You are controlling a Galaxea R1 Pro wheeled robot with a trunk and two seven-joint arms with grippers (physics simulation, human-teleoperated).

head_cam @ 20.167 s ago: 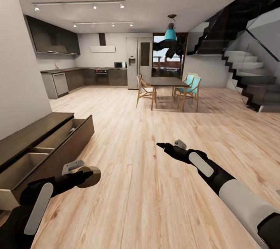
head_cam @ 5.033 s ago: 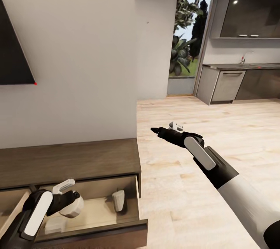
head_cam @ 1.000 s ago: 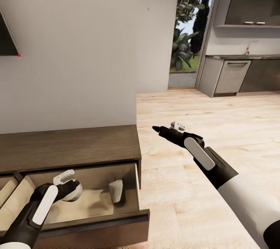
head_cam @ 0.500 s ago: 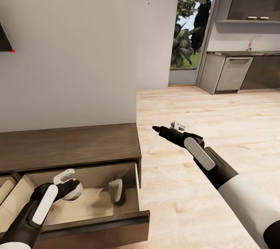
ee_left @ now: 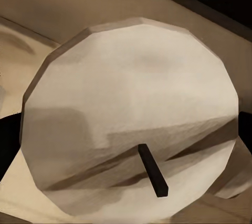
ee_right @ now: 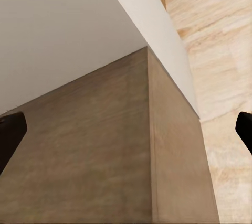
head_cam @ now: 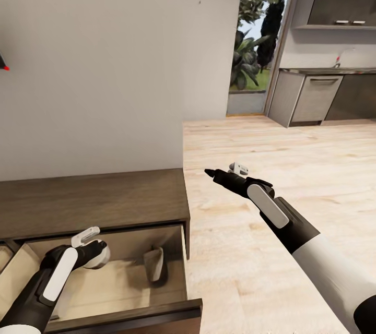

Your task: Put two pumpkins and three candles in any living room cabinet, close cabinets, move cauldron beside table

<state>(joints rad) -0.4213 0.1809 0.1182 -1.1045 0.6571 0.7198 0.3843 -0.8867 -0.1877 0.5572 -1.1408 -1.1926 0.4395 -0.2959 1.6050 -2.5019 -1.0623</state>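
Note:
The cabinet (head_cam: 94, 198) is a low dark-brown unit against the wall, with two drawers side by side pulled out towards me. My left gripper (head_cam: 95, 253) hangs over the open right drawer, shut on a pale beige candle (head_cam: 102, 255). In the left wrist view this candle (ee_left: 131, 119) is very close, its dark wick (ee_left: 152, 170) pointing at the camera. A second candle (head_cam: 154, 263) lies tilted inside the drawer near its right wall. My right gripper (head_cam: 209, 172) is open and holds nothing, out over the floor past the cabinet's right end. The right wrist view looks down on the cabinet's top corner (ee_right: 94, 171).
A white wall (head_cam: 94, 62) rises behind the cabinet. Light wooden floor (head_cam: 271, 156) stretches to the right. Beyond it are a glass doorway with plants (head_cam: 256, 52) and grey kitchen cupboards (head_cam: 313, 99). A dark screen corner (head_cam: 2, 61) shows at the far left.
The whole picture has shifted a little, so the camera has moved. My left gripper stays over the open right drawer with the candle. The right arm holds the same pose.

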